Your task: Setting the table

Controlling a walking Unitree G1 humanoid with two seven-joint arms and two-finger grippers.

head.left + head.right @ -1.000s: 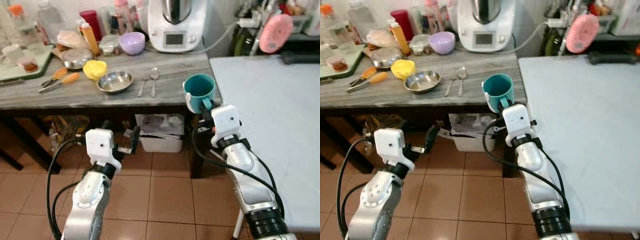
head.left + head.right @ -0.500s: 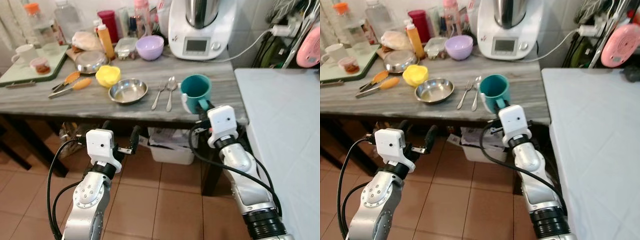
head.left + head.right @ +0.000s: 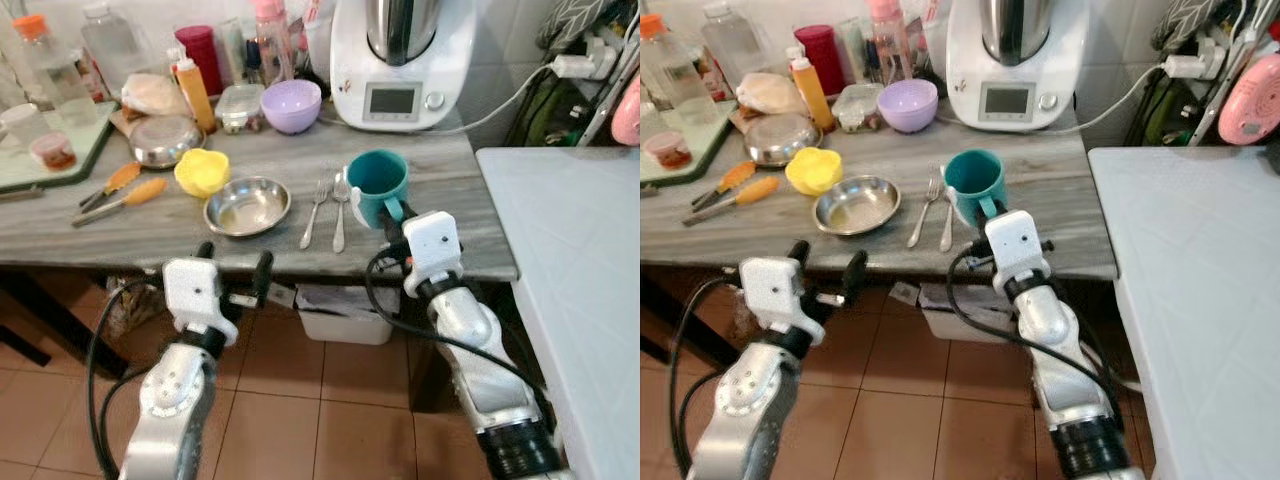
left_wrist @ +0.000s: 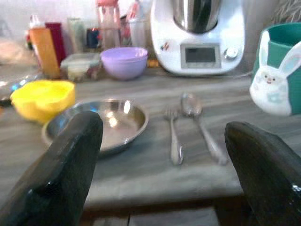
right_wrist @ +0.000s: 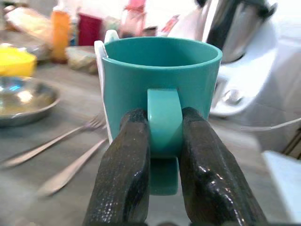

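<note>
The right end effector (image 5: 162,188) pinches the teal mug (image 3: 378,184) by its handle above the table (image 3: 470,215) edge — a thin grip, so the mug could swing or slip.

A: Table (image 3: 120,225)?
B: Grey, streaked, stone-like top with a dull sheen.

A: Mug (image 5: 160,82)?
B: Teal, smooth, lightly glossy; looks ceramic or plastic, cannot tell which. White rabbit figure on its side.

A: Fingers (image 5: 124,174)?
B: Black, glossy, slightly dimpled, like moulded rubber or plastic.

A: Dish (image 3: 247,205), fork (image 3: 315,195), spoon (image 3: 340,205)?
B: Bright polished metal, reflective.

A: Other items?
B: Bowl (image 3: 291,104) lilac, matt plastic. Yellow cup (image 3: 201,171) soft-looking, matt. Appliance (image 3: 395,50) in glossy white plastic with a steel jug. Floor (image 3: 340,400) of smooth brown tiles. White surface (image 3: 590,260) on the right matt, cloth-like.
</note>
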